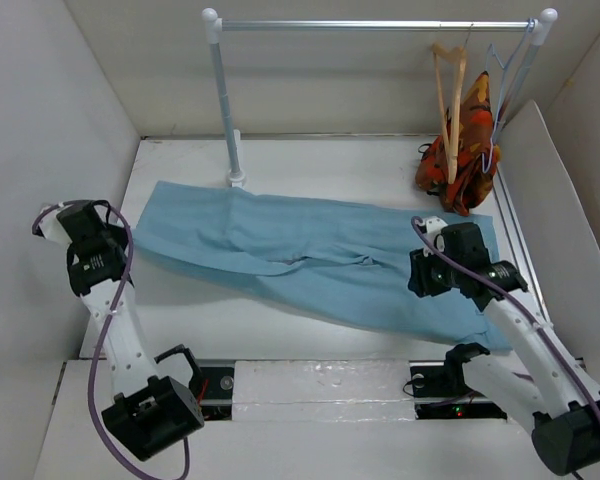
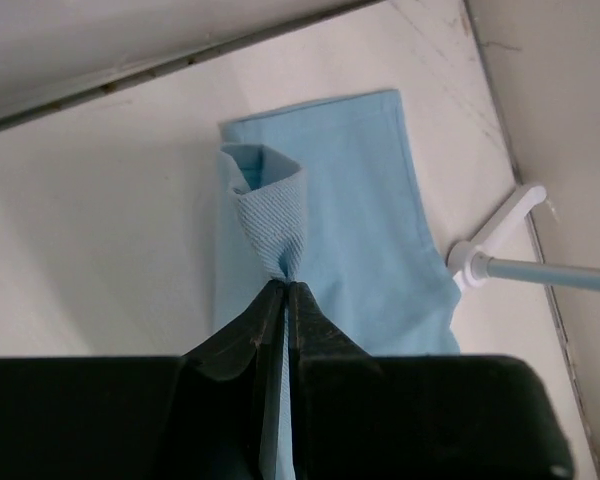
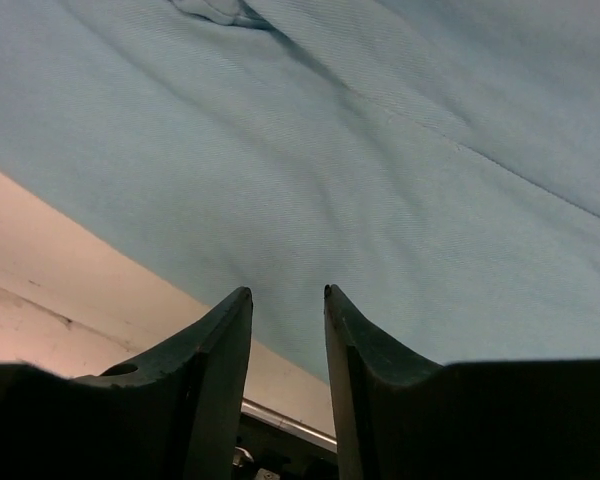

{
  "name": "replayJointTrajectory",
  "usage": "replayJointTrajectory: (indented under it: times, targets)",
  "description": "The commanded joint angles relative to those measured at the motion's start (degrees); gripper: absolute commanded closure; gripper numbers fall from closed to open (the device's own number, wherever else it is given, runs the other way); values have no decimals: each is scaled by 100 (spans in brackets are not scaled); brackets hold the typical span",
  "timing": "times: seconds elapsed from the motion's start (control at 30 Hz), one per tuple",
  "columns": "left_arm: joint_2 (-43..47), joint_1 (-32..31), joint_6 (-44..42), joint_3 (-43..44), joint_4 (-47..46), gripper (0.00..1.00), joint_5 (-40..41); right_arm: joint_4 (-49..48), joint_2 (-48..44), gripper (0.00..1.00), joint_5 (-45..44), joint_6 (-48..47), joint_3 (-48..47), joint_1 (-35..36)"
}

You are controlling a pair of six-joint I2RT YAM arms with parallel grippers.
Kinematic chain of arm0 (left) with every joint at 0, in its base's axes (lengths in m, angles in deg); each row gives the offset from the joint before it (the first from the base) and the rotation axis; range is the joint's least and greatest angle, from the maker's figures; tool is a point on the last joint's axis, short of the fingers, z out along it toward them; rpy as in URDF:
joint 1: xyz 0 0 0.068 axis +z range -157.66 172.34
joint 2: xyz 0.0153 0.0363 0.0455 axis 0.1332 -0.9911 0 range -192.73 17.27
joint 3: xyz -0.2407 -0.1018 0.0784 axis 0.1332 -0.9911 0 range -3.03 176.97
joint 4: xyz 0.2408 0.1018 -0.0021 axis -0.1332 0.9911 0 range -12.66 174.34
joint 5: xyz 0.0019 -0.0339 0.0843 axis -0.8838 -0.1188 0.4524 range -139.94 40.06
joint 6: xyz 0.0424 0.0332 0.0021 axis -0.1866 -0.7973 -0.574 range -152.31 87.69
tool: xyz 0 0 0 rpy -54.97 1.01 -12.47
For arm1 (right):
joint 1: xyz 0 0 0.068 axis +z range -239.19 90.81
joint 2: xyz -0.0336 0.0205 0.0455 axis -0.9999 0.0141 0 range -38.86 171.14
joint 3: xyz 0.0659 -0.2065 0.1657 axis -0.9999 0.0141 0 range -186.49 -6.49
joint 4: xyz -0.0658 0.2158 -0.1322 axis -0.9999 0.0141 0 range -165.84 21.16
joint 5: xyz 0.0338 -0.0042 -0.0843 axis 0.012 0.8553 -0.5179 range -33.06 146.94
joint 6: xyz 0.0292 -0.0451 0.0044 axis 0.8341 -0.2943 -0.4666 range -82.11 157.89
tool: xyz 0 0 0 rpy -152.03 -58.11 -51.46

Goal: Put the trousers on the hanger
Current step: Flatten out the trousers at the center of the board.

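The light-blue trousers [image 1: 320,260] lie spread flat across the table, their long legs running to the left. My left gripper [image 1: 128,240] is at the left leg end. In the left wrist view it [image 2: 285,287] is shut on a pinched-up fold of the trousers [image 2: 360,230]. My right gripper [image 1: 420,272] hovers over the right part of the cloth. In the right wrist view it [image 3: 287,292] is open over the near edge of the trousers [image 3: 380,150], with nothing between its fingers. The tan wooden hanger [image 1: 448,95] hangs from the rail at the back right.
A clothes rack [image 1: 225,100] stands at the back, its foot [image 2: 480,255] close to the leg end. An orange-red patterned garment [image 1: 465,150] and a thin wire hanger [image 1: 500,85] hang by the wooden one. White walls enclose the table on the left, back and right.
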State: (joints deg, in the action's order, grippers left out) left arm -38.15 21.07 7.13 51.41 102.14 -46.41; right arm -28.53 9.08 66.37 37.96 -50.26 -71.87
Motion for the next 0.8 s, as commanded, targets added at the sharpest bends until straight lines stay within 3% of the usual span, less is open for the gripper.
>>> replayJointTrajectory:
  times: [0.0,0.17,0.27,0.3,0.33,0.57,0.77]
  targets:
    - [57,-51,-86,-47,482,100,-141,-299,363,60,-319,89,-1,-524]
    - [198,-437,-33,-214,359,100,-274,-1020,1128,41,-100,282,-105,-1774]
    - [224,-919,72,-126,412,100,-327,-1407,1550,36,-213,599,-316,-2627]
    - [259,-1035,107,-109,351,100,-318,-1513,1647,35,-536,773,-386,-2750]
    - [408,-1184,160,-196,150,100,-579,-1732,1918,29,-1348,835,-578,-3369]
    - [716,-1186,99,-486,-168,100,-1126,-1805,3430,21,-1567,73,-1405,-4437]
    - [664,-1186,-129,-574,-221,100,-1215,-1479,4803,18,-724,-764,-2145,-4852]
